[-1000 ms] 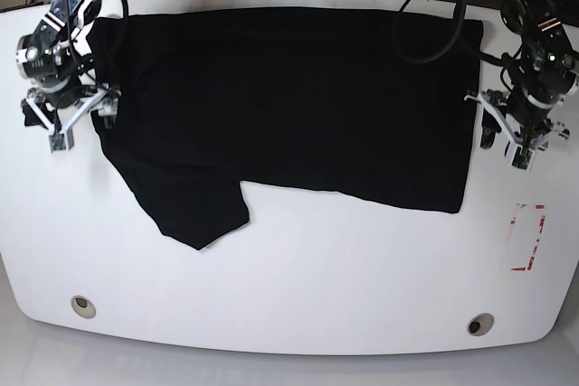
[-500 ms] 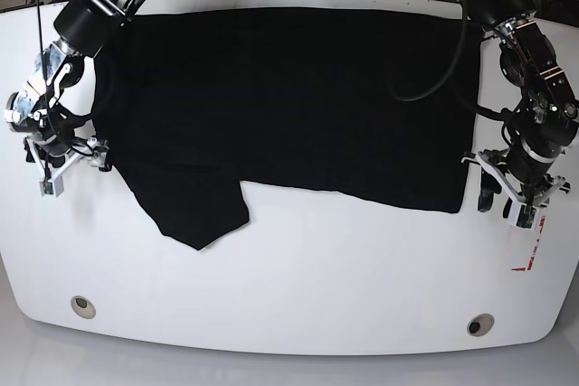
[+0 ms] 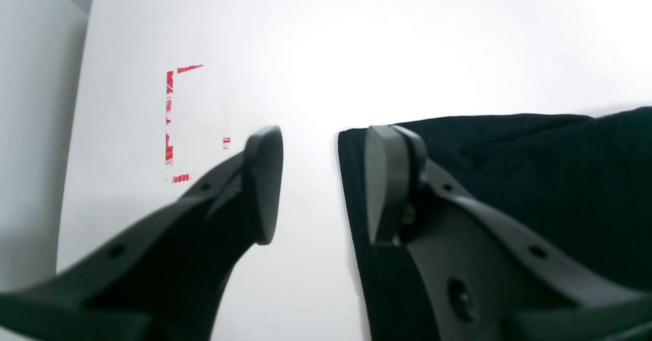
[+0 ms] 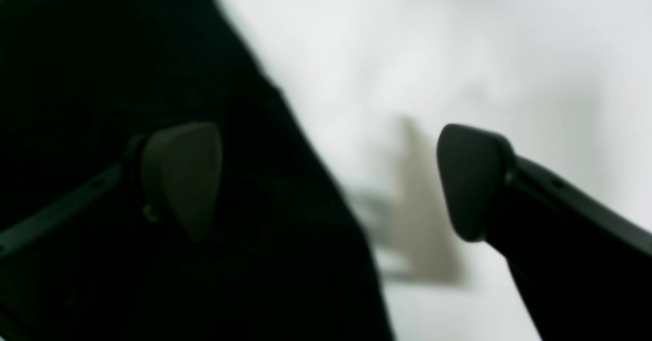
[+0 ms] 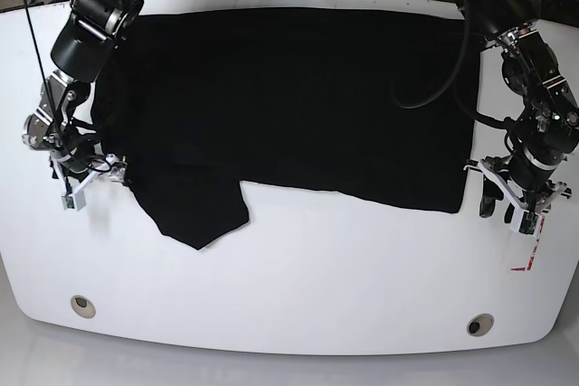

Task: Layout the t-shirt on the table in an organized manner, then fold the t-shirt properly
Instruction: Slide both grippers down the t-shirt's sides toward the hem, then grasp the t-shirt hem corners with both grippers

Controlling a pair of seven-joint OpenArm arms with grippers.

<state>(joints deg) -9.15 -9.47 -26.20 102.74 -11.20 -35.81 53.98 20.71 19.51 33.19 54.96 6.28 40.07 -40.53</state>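
T-shirt (image 5: 289, 97): black, lying spread across the upper half of the table (image 5: 298, 287), print side not showing, one sleeve jutting toward 6 o'clock on the base view's left, the long hem edge running along the view's right. Both arms are travelling down the two short ends of the cloth: over the last second the left gripper (image 5: 508, 201) has been sliding from about 3 o'clock of the shirt to its lower hem corner near 4 o'clock, and the right gripper (image 5: 89, 174) has been dropping from the collar end to the sleeve root near 8 o'clock. The shirt itself is lying unchanged, so the layout looks done and the arms appear to be positioning for a first fold. Left gripper: released, jaws parted and holding nothing, straddling the corner. Right gripper: released, spread wide, empty. The left wrist view is showing what the base view cannot: one finger (image 3: 387, 188) hanging over the cloth, the other over bare table, the hem edge running between them, and the red mark (image 3: 175, 122) at about 10 o'clock. The right wrist view, blurred, is showing the sleeve edge likewise passing between the spread fingers.
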